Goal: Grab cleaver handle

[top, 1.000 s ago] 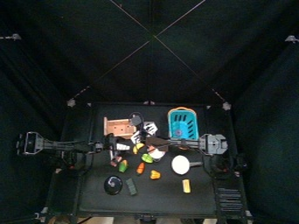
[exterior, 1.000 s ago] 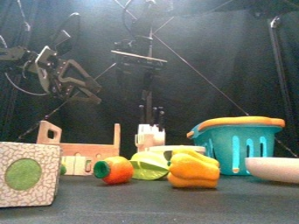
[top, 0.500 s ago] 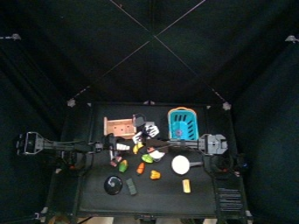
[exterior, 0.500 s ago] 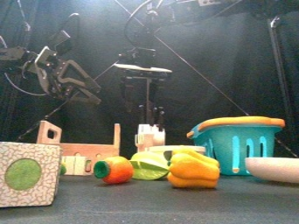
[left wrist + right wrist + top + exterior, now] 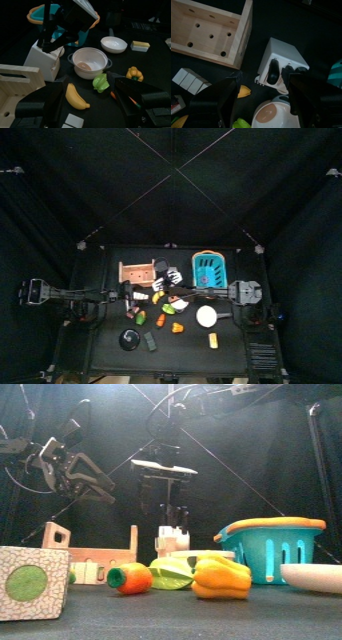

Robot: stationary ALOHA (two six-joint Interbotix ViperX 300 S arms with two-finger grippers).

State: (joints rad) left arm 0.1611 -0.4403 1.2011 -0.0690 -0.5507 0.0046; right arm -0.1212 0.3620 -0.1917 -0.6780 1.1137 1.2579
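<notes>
A white knife block (image 5: pixel 281 62) stands on the table with black handles sticking out of its top. The largest of them I take for the cleaver handle (image 5: pixel 272 71). My right gripper (image 5: pixel 264 106) hangs directly above the block, open, its jaws spread to either side of the handles and touching nothing. In the front view the same block (image 5: pixel 171 540) stands below that arm. Over the table's left part, my left gripper (image 5: pixel 90 107) stays open and holds nothing.
A wooden rack (image 5: pixel 208 30) stands beside the block, and a teal basket (image 5: pixel 271 544) on its other side. A white pot (image 5: pixel 89 62), a white frying pan, a banana (image 5: pixel 77 97), a green star fruit and a yellow pepper (image 5: pixel 135 73) lie around.
My right gripper has come down a little toward the knife block, still open. The left arm has not moved.
</notes>
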